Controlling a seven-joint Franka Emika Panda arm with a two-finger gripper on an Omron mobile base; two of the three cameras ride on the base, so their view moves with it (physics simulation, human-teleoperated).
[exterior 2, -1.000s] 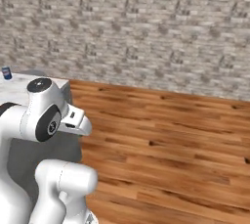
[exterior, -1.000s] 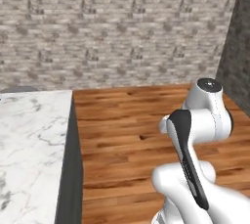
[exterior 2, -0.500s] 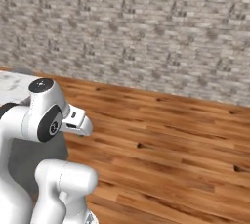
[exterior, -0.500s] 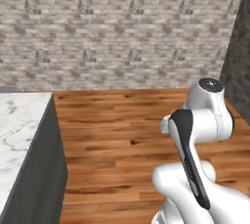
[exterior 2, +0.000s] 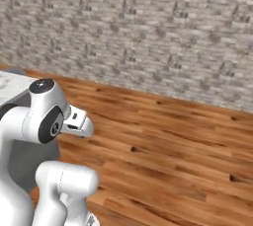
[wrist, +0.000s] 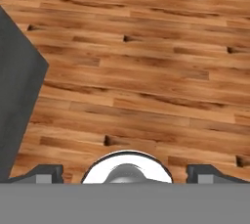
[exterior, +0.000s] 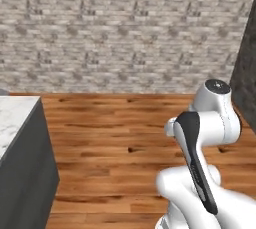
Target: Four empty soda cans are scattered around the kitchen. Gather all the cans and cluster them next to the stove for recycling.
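Note:
My gripper (wrist: 126, 173) is open in the hand view, its two dark fingertips (wrist: 47, 172) far apart with nothing between them, pointing down at bare wooden floor. The arm is folded up close over the base in both base views. The soda cans and the stove are out of view.
A marble-topped counter with a dark grey side (exterior: 20, 138) stands at the left; its corner also appears behind the arm (exterior 2: 11, 83) and as a dark panel (wrist: 17, 86). Wooden floor (exterior: 120, 138) runs to a brick wall (exterior: 125, 33). A dark side wall (exterior: 248, 73) is at the right edge.
The base has moved, so the counter and floor slid left: the counter has moved toward the left edge and the small blue can on it has left the right base view. The arm's pose is unchanged.

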